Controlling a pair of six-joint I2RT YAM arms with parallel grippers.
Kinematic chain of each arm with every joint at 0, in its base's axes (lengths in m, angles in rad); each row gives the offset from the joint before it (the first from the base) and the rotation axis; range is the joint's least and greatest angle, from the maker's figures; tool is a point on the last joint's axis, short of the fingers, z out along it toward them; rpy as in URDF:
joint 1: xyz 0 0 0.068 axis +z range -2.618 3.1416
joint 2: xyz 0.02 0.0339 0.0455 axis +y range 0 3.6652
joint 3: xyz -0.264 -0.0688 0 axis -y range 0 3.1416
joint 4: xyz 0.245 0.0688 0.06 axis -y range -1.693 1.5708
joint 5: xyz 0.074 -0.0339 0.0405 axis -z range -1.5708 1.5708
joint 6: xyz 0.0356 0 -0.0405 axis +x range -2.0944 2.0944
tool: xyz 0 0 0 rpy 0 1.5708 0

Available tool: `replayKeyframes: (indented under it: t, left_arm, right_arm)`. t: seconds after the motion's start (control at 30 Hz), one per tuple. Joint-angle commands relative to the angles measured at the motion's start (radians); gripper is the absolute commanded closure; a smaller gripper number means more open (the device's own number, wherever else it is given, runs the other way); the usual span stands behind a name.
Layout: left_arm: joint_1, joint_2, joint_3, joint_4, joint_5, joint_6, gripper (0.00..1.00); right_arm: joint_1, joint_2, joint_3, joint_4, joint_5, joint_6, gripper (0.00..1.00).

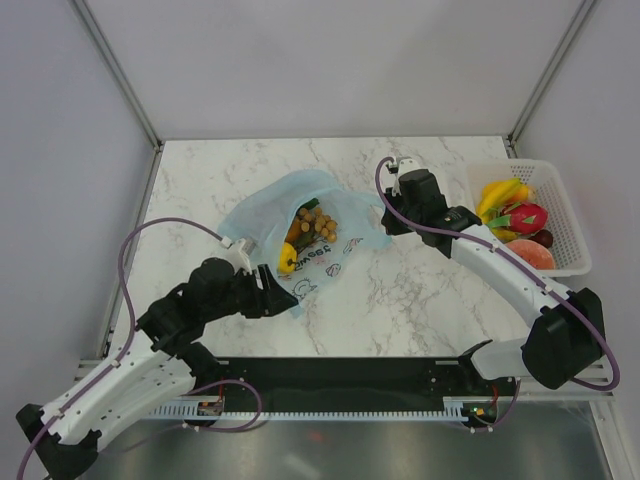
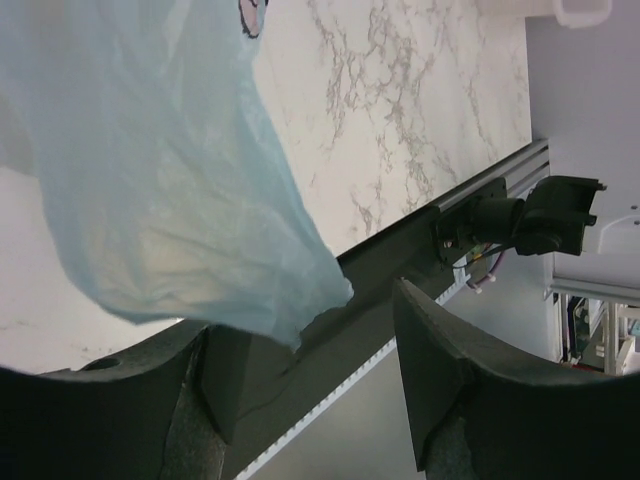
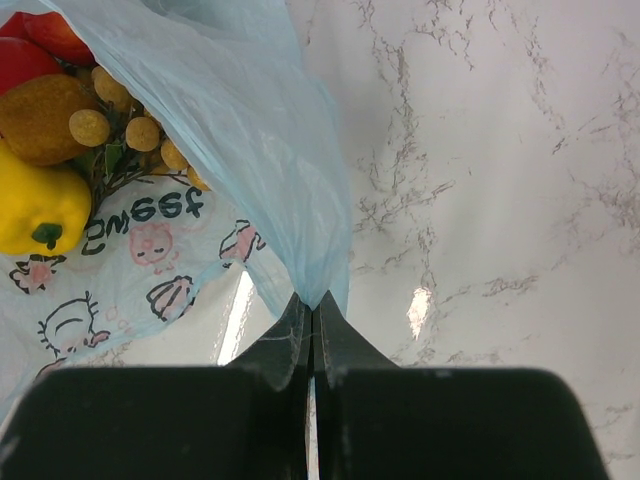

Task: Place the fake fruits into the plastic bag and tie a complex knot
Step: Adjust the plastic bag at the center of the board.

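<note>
Though walled on three sides, table (image 1: 420, 300): open marble from 4 to 8 o'clock and at 12. The near-edge rail runs close behind the left arm.
Bag (image 1: 340, 215): lies slightly toward 10 o'clock of centre, part filled. A hard one-sided pull could tear the thin film or slip it free.
Basket (image 1: 565, 200): at the 3 o'clock edge, well apart from the bag.
Right gripper (image 3: 312, 305): fingers pressed together, pinching the bag's 3 o'clock rim.
Left gripper (image 2: 300, 330): fingers spread; the bag's 7 o'clock corner hangs loose between them, so the mouth could sag and spill.
Fruit (image 1: 308, 230): several inside the bag, the rest in the basket.
</note>
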Motion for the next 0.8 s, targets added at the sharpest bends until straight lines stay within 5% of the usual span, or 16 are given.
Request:
replayKeyframes:
  t: [0.0,0.1,0.23,0.33,0.5,0.67,0.77]
  left_arm:
    - [-0.019,0.048,-0.013,0.178,-0.060,-0.035,0.37]
    - [-0.028,0.081,-0.027,0.249,-0.095,-0.027,0.42]
    - [-0.031,0.121,-0.028,0.289,-0.104,-0.019,0.82]
    - [-0.031,0.133,0.002,0.282,-0.091,-0.003,0.98]
    - [-0.028,0.173,0.149,0.165,-0.135,0.092,0.98]
    - [-0.010,0.318,0.528,-0.022,-0.201,0.262,0.98]
    - [0.085,0.415,0.727,-0.034,-0.041,0.300,0.98]
  right_arm:
    - [-0.006,-0.003,0.016,0.023,-0.010,0.014,1.00]
    - [-0.005,-0.003,0.019,0.022,-0.019,0.012,1.00]
    - [-0.005,-0.009,0.026,0.013,-0.021,0.009,1.00]
    - [-0.005,-0.018,0.040,-0.021,0.002,0.003,1.00]
    - [-0.009,-0.042,0.143,-0.127,0.053,-0.003,1.00]
    - [-0.016,-0.081,0.377,-0.236,0.059,-0.015,1.00]
    - [-0.013,-0.085,0.552,-0.314,0.048,-0.014,1.00]
